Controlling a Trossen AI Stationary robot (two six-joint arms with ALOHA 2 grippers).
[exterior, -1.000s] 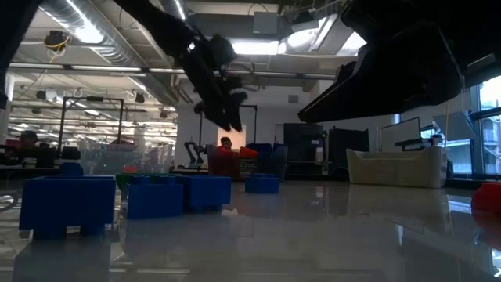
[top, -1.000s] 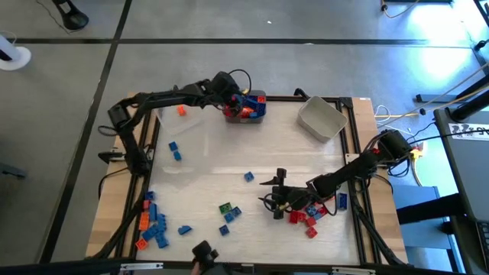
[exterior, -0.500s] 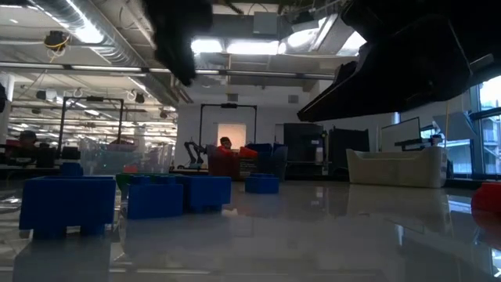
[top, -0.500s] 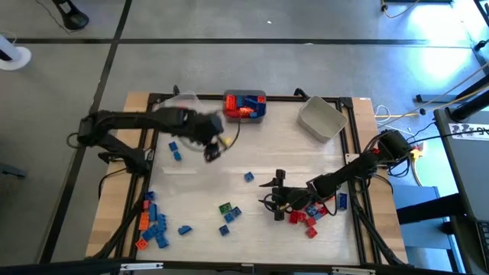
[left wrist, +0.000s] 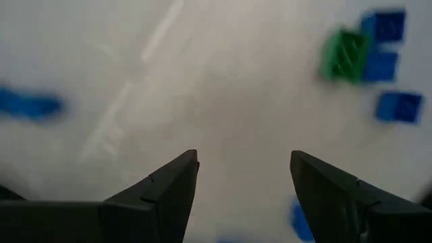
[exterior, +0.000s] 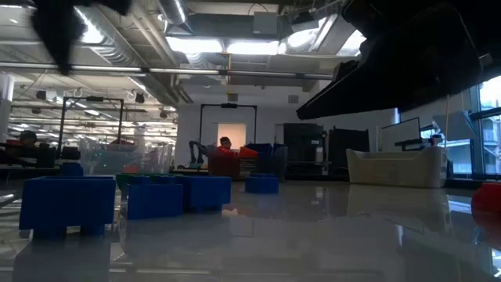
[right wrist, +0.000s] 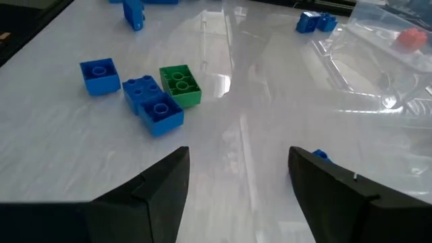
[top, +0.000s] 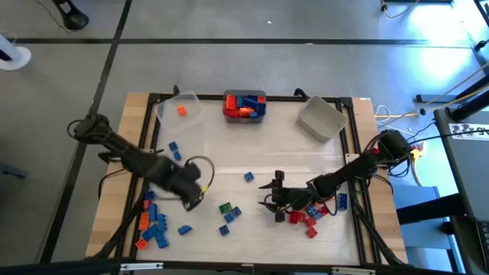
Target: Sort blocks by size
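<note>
Swinging away from the dark grey bin of red, orange and blue bricks at the far edge, the left jaws have crossed the pale worktop and now hang well above its near-left part, empty and spread wide. Ahead of those jaws lies a green studded brick touching small blue bricks; off to their other side sits the heap of blue and orange bricks by the worktop's near-left corner.

Right jaws rest low and unmoved near the middle of the worktop, parted with nothing between them. A pile of red bricks lies just behind them, and the same green brick with its blue neighbours sits ahead.

Judging by this, one brick has been dropped off and the left arm is returning for another. Its next move calls for slowing, choosing a single brick near the blue and orange heap, centring the jaws over it and descending before closing. Many bricks remain unsorted, so the task looks well short of done.
</note>
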